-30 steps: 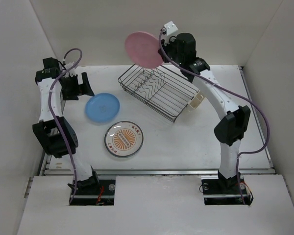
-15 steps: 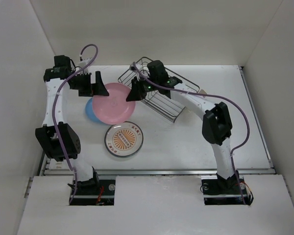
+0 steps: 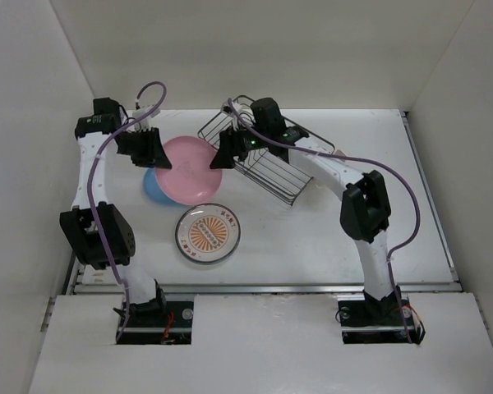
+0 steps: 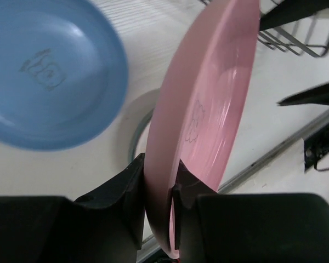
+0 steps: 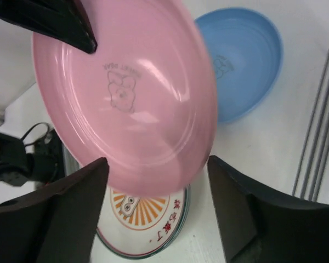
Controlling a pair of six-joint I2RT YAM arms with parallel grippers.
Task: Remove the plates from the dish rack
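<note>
The pink plate (image 3: 191,171) is hanging in the air between the two arms, left of the dish rack (image 3: 273,182). In the top view it is partly covering the blue plate (image 3: 154,191), which is lying flat on the surface (image 3: 329,238). The left gripper (image 4: 158,171) is pinching the pink plate's rim, its fingers (image 4: 132,181) closed on both faces, and the plate is standing edge-on out of them. The right gripper (image 5: 156,164) is sitting at the plate's rack-side edge with its fingers (image 5: 71,208) spread wide, clamping nothing. By my reading, this is a handover, with the left arm now carrying the plate alone.

To do this step well, the right arm should be backing straight out toward the rack before the left arm moves. That way its spread fingers are not catching the rim. The grip is at a single spot on the rim, so the plate is acting as a long lever and may pivot or slip. Slow travel and gentle wrist turns are called for. For the set-down, the left arm should be lowering the plate over the blue one, tilting it flat and centring it so it nests. The fingers should be opening only once the plate is resting. The orange-sunburst plate (image 3: 208,232) is lying nearer, so the descent should be staying clear of it.
</note>
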